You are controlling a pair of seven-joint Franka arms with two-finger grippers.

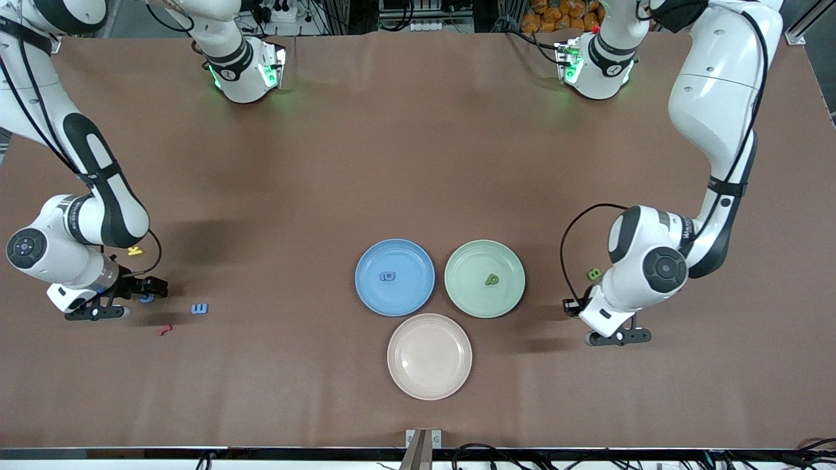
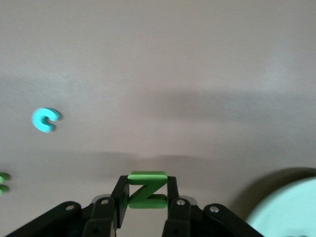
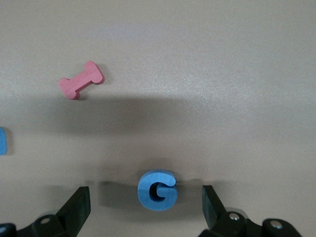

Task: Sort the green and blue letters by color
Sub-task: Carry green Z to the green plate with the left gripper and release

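Note:
My left gripper (image 2: pixel 145 186) is shut on a green letter Z (image 2: pixel 146 190), held upright between its fingers over the table beside the green plate (image 1: pixel 467 260), toward the left arm's end. In the front view the left gripper (image 1: pixel 575 307) hides the Z. My right gripper (image 3: pixel 146 198) is open, with its fingers on either side of a blue letter G (image 3: pixel 158 190) that lies on the table. That blue G (image 1: pixel 146 299) shows at the right gripper (image 1: pixel 147 290). The blue plate (image 1: pixel 413 260) holds a blue letter (image 1: pixel 389 276). The green plate holds a green letter (image 1: pixel 492 280).
A green B (image 1: pixel 594 274) lies by the left arm and a light blue C (image 2: pixel 46 120) lies near it. A blue letter (image 1: pixel 200 308), a red letter (image 1: pixel 165 329) and a yellow K (image 1: pixel 134 250) lie near the right gripper. A beige plate (image 1: pixel 408 336) sits nearest the camera.

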